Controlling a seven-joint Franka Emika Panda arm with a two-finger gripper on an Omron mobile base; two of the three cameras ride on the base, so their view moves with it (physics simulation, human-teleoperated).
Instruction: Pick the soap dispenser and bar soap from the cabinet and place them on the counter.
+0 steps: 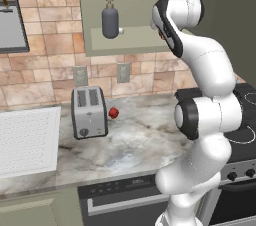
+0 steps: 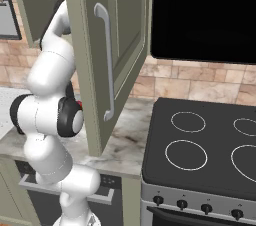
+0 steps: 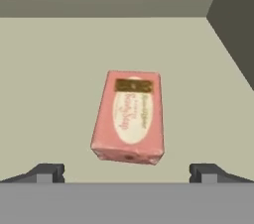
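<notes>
The bar soap, a pink block with a pale oval label, lies flat on the floor of the cabinet. My gripper is open, its two dark fingertips wide apart just short of the soap, which sits centred between them and untouched. In the left base view the dark grey-blue soap dispenser stands upright on the shelf of the cabinet, left of where my arm reaches in. The marbled counter lies below. The cabinet's door hangs open with its long bar handle.
A silver toaster and a small red ball stand on the counter under the cabinet. A white ribbed board lies at the left. The black stovetop is at the right, with a dark appliance above it.
</notes>
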